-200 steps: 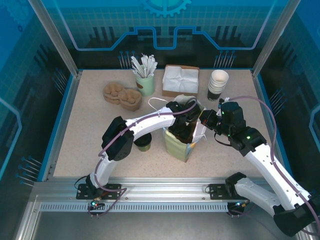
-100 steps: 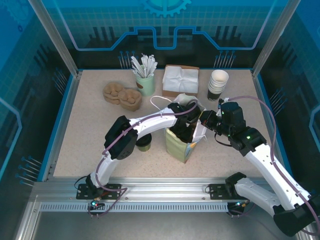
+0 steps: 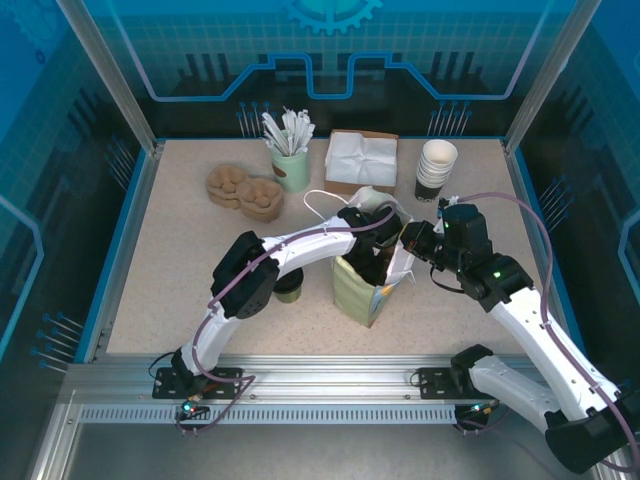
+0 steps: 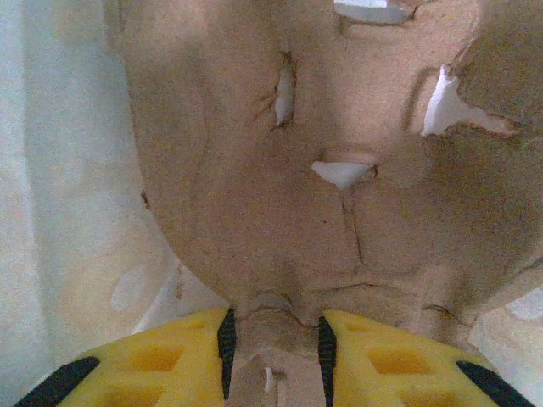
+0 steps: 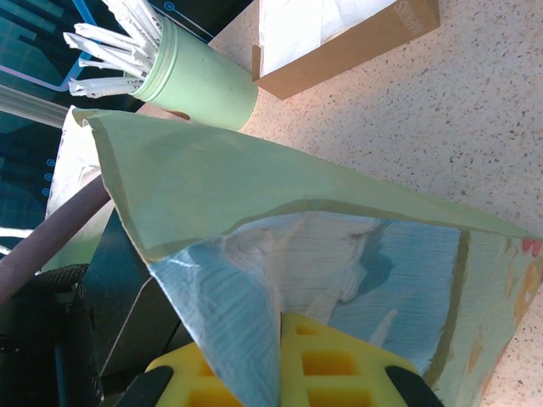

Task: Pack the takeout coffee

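Note:
The takeout coffee (image 3: 288, 291), a small olive-green cup with a black lid, stands on the table left of the pale green paper bag (image 3: 358, 292), partly under my left arm's elbow. My left gripper (image 3: 372, 246) reaches down into the bag's open mouth. In the left wrist view my left gripper (image 4: 273, 329) is partly open over a tab of a brown pulp cup carrier (image 4: 314, 136), with the bag's white inner walls around it. My right gripper (image 3: 410, 240) is shut on the bag's right rim. In the right wrist view the bag's edge (image 5: 254, 280) runs between the fingers of my right gripper (image 5: 280, 332).
Along the back stand a green cup of wrapped sticks (image 3: 291, 165), a brown napkin box (image 3: 361, 160) and a stack of lidless cups (image 3: 436, 170). More brown pulp carriers (image 3: 245, 190) lie at the back left. Bare tabletop spreads to the left and front.
My left arm's elbow has shifted slightly right and the gripper has gone a little further into the bag. The right gripper keeps its hold on the rim.

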Action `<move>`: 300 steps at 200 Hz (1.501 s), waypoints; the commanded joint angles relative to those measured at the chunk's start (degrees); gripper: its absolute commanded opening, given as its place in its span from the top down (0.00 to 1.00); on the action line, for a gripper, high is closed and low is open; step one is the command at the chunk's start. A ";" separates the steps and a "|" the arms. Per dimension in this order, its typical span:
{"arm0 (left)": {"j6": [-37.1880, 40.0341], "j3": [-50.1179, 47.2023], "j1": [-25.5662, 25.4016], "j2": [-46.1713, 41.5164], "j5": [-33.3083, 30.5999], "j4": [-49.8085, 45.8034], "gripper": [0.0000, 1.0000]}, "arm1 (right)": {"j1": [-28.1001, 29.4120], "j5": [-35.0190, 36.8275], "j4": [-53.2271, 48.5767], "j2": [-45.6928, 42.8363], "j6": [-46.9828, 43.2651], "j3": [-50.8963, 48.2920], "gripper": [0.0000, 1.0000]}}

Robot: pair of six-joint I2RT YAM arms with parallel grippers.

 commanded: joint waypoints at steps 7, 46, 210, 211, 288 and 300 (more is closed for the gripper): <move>0.42 0.63 0.15 0.87 -0.67 -1.64 0.64 | -0.57 -2.99 2.67 -0.86 -0.99 0.62 1.00; 1.45 4.53 0.60 -1.94 -4.35 -5.50 0.63 | -0.80 -3.17 2.23 -2.24 -1.14 2.18 1.00; -0.77 0.97 1.03 -1.73 -0.79 -0.59 0.63 | -2.76 -3.70 2.31 -1.71 -2.64 1.27 1.00; -0.79 0.96 1.03 -1.84 -0.72 -0.57 0.63 | -2.80 -3.70 2.31 -1.66 -2.65 1.27 1.00; -1.95 2.99 0.38 -15.12 2.78 0.55 0.53 | -3.12 -0.70 -1.33 1.49 -3.41 3.62 1.00; -1.87 4.02 0.08 -16.22 2.20 -0.35 0.53 | -3.09 -0.04 -2.57 1.95 -3.08 4.45 1.00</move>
